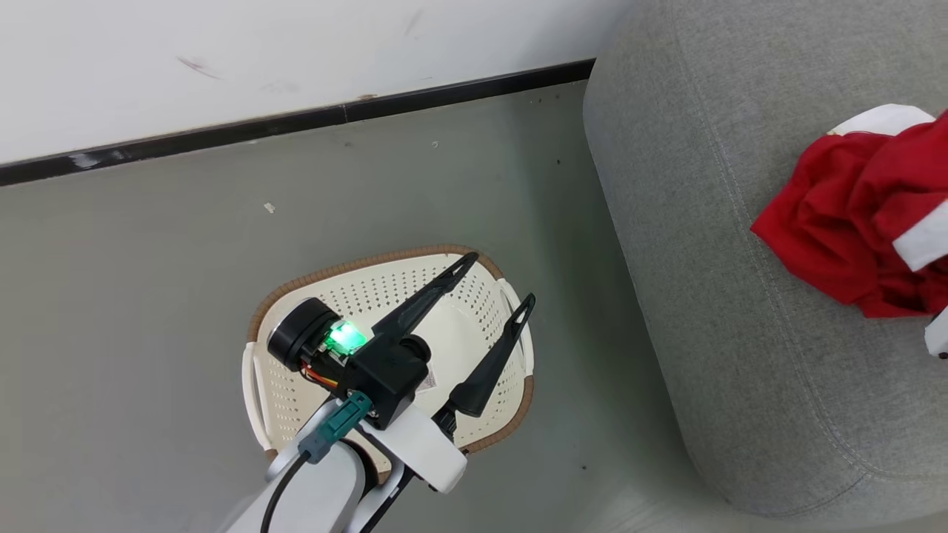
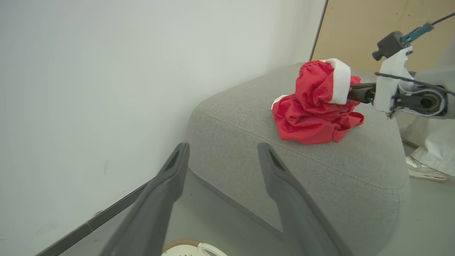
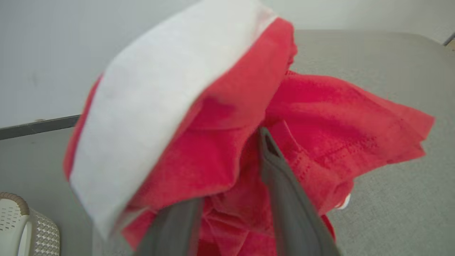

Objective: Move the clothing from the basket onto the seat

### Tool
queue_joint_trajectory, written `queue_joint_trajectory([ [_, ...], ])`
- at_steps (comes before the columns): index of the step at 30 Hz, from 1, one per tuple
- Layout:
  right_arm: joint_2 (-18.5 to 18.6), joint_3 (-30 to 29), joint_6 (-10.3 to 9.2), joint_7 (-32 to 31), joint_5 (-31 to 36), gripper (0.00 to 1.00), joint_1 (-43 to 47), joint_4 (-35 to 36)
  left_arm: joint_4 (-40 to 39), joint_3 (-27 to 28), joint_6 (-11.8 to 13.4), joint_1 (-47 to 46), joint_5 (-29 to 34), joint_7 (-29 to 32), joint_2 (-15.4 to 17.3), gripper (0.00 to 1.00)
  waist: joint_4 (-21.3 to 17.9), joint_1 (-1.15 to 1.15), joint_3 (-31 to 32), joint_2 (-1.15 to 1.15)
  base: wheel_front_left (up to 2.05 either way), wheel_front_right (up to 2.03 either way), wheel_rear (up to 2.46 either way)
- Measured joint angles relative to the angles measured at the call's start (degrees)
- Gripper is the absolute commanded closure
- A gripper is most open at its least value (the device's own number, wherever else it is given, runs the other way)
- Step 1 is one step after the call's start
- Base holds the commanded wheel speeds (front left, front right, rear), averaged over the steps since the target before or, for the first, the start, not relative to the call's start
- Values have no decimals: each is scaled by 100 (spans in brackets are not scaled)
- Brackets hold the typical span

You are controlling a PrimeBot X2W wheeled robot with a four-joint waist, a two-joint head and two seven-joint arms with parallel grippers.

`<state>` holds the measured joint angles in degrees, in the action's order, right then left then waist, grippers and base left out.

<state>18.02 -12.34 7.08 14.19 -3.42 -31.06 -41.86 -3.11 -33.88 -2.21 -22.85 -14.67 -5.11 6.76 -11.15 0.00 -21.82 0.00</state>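
Okay, my left gripper (image 1: 500, 278) hangs spread wide over the empty-looking basket (image 1: 370, 260). My right gripper (image 3: 231, 170) is buried in the clothing (image 1: 837, 222) on the seat (image 1: 703, 259), its jaws opening.

Left gripper (image 1: 501, 277), jaws wide apart

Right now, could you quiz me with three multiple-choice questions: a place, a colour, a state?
1. Where does the clothing lie? A on a shelf; B on the seat; C in a drawer.
2. What colour is the basket's rim? A brown; B blue; C black.
3. How is the left gripper? A open; B shut on cloth; C shut on paper.
Answers: 1 B, red heap on grey cushion; 2 A, brown band tops cream wall; 3 A, jaws apart, nothing between.
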Motion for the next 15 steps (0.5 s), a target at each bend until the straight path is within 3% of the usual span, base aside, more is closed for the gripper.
queue_joint_trajectory([
  [6, -33, -212, 0, 1, -8, 0, 269, 637, 87, 62, -47, 4, -178, -57, -48, 0, -114, 0, 134, 0, 0, 0, 0],
  [15, -366, -188, 0, 1, -1, 0, 922, 1390, 270, 259, -43, 136, -408, -155, -82, 0, -255, 0, 413, 0, 0, 0, 0],
])
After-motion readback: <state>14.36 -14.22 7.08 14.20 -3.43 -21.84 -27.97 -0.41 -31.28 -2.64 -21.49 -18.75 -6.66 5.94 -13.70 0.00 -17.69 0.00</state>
